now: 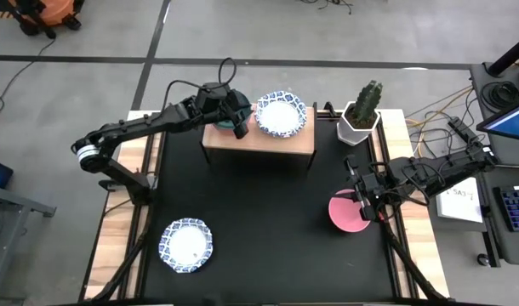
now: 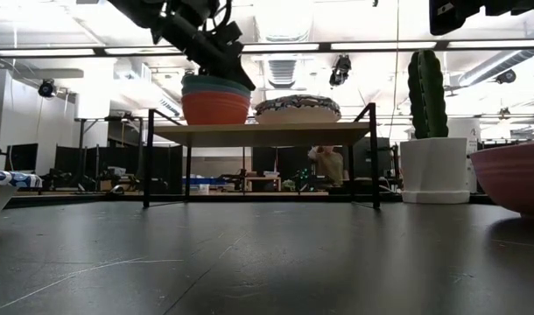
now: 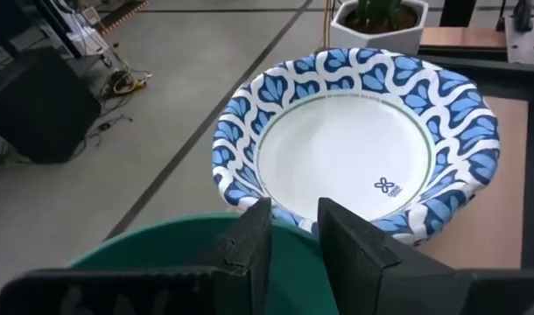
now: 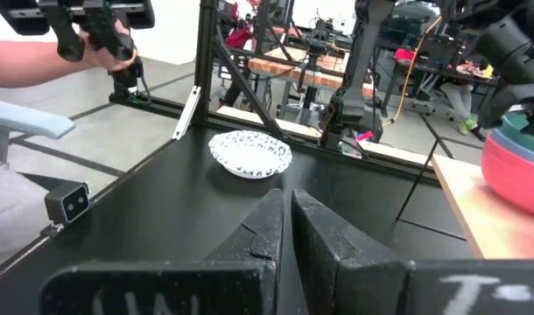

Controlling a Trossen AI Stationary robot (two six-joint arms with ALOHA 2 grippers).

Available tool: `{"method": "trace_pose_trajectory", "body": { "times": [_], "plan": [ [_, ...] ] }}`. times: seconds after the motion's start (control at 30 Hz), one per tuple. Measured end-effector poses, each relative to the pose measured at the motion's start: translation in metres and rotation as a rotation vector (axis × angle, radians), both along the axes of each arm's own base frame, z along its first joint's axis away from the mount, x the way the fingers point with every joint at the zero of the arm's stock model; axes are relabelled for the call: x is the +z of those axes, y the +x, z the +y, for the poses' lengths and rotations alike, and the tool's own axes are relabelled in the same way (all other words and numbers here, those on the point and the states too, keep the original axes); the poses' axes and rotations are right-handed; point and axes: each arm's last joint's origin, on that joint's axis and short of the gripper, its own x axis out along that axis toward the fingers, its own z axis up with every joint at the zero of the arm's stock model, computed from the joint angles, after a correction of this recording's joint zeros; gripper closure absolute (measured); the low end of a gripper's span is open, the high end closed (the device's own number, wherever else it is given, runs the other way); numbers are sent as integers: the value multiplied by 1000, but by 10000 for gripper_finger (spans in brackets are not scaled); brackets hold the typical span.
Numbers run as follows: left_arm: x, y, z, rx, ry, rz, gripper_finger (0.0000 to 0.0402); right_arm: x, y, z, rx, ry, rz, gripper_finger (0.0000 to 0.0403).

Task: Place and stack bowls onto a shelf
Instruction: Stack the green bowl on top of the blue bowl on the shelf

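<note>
The shelf (image 1: 268,144) stands at the table's far side. On its left half is a stack of plain bowls, red (image 2: 216,108) at the bottom, blue in between, and a green bowl (image 2: 216,83) on top. My left gripper (image 1: 239,121) is over this stack, open around the green bowl's rim. A blue-patterned white bowl (image 1: 282,114) rests on the shelf's right half. A second patterned bowl (image 1: 185,245) sits on the table near left. A pink bowl (image 1: 350,214) sits on the table near right. My right gripper (image 1: 362,201) hangs shut above the pink bowl's far edge, touching nothing. My left gripper has the green bowl's rim (image 3: 293,234) in the gap between its two fingers, on the side nearest the patterned bowl. It comes slanting down from the table's left. The bowl sits level, nested in the stack; whether it rests fully I cannot tell.
A cactus in a white pot (image 1: 362,117) stands at the far right, beside the shelf. A person's hands (image 4: 105,39) show beyond the table's near edge. Open black tabletop (image 1: 268,221) lies between the shelf and the two bowls on the table.
</note>
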Motion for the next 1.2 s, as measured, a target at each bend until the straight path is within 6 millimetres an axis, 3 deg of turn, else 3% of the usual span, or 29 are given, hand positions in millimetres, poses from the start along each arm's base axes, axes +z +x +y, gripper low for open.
{"method": "trace_pose_trajectory", "body": {
  "times": [0.13,0.23,0.33,0.5,0.77,1.2],
  "plan": [
    [4,0,-3,-6,0,-2,323,0,0,0,0,0,0,385],
    [21,-3,-7,-15,13,-16,323,0,0,0,0,0,0,385],
    [39,-12,-11,-23,44,1,323,0,0,0,0,0,1,385],
    [47,-36,-8,61,139,31,323,0,0,0,-1,9,3,385],
    [18,-71,-6,173,168,-146,323,0,0,0,-1,8,3,385],
    [-12,-83,-14,197,151,-228,322,0,0,0,-1,7,3,385]
  ]
}}
